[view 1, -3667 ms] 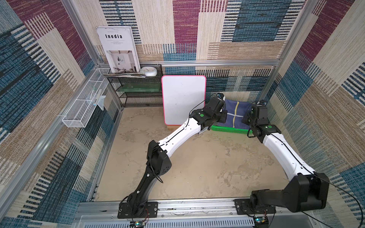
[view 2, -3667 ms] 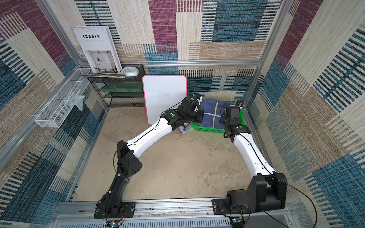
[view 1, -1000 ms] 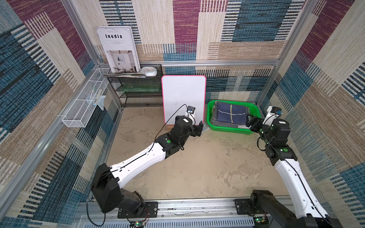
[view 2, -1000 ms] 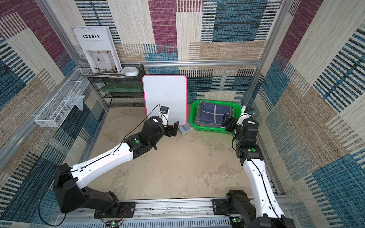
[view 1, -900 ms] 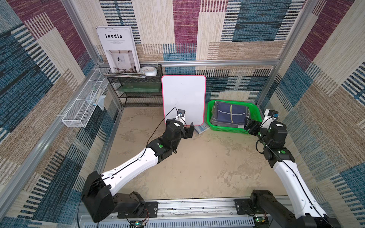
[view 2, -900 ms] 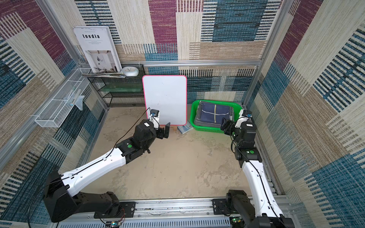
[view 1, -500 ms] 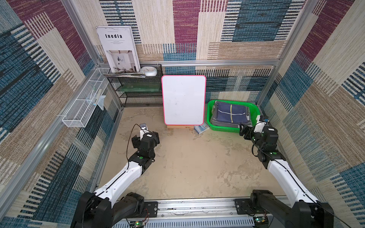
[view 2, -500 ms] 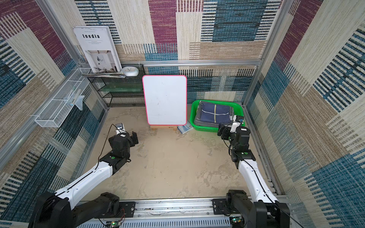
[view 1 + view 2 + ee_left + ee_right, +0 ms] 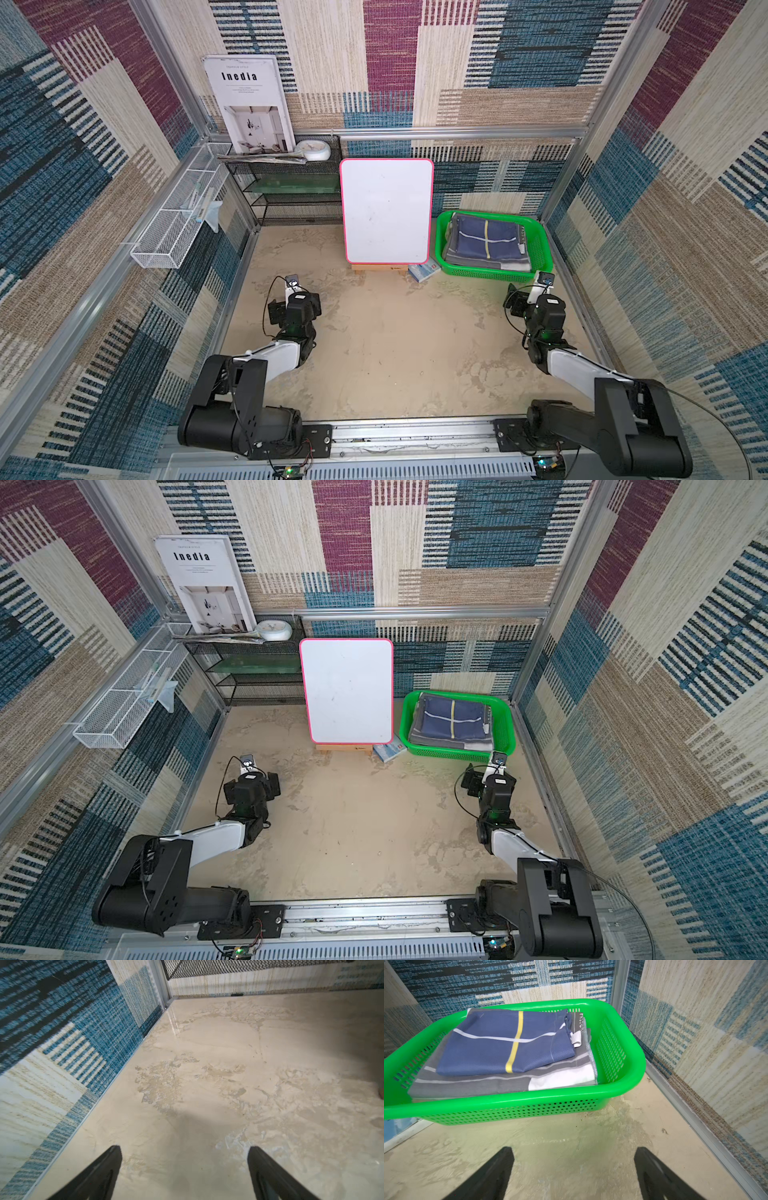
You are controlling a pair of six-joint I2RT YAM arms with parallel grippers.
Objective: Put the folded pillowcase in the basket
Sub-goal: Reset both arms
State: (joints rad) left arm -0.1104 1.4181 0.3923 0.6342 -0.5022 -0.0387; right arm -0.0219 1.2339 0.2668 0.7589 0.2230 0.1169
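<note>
Counts:
- 2 arms: left arm (image 9: pixel 274 357), right arm (image 9: pixel 577 370).
- 2 grippers, 2 fingers each: left gripper (image 9: pixel 184 1148), right gripper (image 9: pixel 574 1149).
- 1 green basket (image 9: pixel 517 1103), far right.
- 2 folded textiles in it: navy folded pillowcase (image 9: pixel 506 1043) on top, grey-and-white folded cloth (image 9: pixel 500 1084) under it.
- 1 whiteboard (image 9: pixel 386 212), far centre, on 1 wooden block (image 9: pixel 380 269).
- 1 small blue box (image 9: pixel 424 270) between block and basket.
- 1 white wire tray (image 9: pixel 174 232), left wall.
- 1 black mesh shelf unit (image 9: pixel 291 195), far left.
- On top of it: 1 "Inedia" poster (image 9: pixel 249 108), 1 round white object (image 9: pixel 313 150).

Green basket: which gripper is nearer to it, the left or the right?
Right. The right gripper sits just in front of the basket; the left gripper is far off, past the whiteboard.
</note>
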